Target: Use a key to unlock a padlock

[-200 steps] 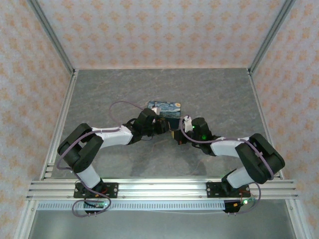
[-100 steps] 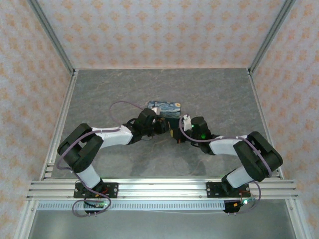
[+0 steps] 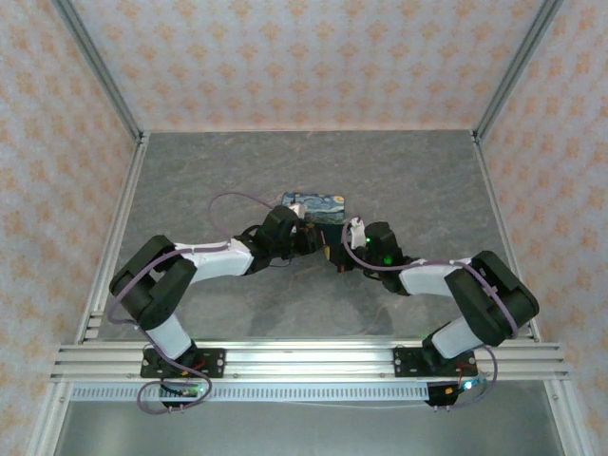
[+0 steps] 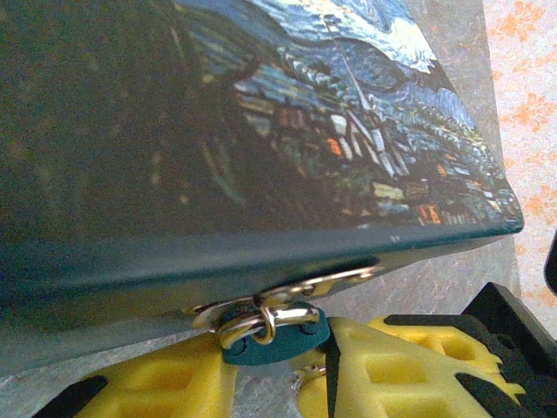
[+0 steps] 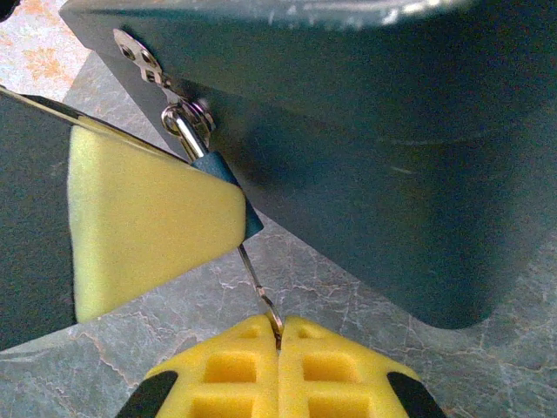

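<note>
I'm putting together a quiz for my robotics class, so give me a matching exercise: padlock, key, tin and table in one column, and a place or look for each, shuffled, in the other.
1 padlock
2 key
3 tin
4 table

A grey and marbled
B pinched in the right gripper
C hooked through the tin's clasp
D printed with a night-sky painting

Pairs: 1-C, 2-B, 3-D, 4-A

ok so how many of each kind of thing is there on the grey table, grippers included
rectangular starry-night painted tin: 1
small blue padlock with silver shackle: 1
thin silvery metal key: 1
yellow-padded grippers: 2, the left gripper and the right gripper
total: 5
</note>
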`<control>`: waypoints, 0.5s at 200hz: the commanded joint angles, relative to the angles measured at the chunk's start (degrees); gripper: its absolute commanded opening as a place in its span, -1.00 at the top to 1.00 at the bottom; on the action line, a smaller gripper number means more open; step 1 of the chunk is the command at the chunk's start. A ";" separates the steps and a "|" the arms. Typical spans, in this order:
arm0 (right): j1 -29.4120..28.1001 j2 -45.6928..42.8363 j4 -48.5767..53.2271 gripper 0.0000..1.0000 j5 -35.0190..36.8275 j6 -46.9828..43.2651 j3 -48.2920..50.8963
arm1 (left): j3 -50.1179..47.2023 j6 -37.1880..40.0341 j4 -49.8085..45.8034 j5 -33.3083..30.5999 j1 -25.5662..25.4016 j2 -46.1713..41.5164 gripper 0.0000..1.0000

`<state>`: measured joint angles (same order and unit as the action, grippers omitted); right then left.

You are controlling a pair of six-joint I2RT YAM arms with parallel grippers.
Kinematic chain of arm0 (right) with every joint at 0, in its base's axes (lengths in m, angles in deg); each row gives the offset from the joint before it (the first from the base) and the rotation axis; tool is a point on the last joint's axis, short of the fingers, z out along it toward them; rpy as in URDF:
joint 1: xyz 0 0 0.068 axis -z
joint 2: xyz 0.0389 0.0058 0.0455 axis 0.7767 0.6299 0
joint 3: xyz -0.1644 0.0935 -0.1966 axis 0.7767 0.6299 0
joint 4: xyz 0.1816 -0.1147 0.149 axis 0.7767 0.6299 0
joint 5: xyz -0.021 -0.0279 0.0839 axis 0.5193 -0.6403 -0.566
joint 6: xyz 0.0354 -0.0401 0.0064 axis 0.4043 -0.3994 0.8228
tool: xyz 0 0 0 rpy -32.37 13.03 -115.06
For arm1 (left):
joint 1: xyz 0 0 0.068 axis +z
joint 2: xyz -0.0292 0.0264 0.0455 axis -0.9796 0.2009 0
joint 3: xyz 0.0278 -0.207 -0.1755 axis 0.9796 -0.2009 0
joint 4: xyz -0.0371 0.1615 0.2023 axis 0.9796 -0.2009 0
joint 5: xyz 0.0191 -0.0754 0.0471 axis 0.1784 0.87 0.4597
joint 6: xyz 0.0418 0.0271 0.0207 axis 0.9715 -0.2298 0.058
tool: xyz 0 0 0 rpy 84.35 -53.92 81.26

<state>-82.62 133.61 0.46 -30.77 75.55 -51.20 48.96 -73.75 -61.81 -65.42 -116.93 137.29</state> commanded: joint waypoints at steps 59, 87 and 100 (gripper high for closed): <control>0.41 -0.19 -7.10 1.00 3.32 1.40 1.23 | 1.58 -0.58 0.38 0.61 0.09 -1.02 0.36; 0.38 -0.11 -7.07 1.00 3.03 1.29 1.16 | 1.64 -0.92 0.58 0.86 0.08 -0.95 0.35; 0.39 0.19 -7.11 1.00 2.80 1.25 1.00 | 1.68 -1.07 0.68 1.08 0.03 -0.88 0.35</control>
<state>-82.62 133.63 -2.58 -28.93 76.62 -50.37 49.31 -74.23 -61.77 -65.24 -116.89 137.29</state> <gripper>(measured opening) 0.042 0.323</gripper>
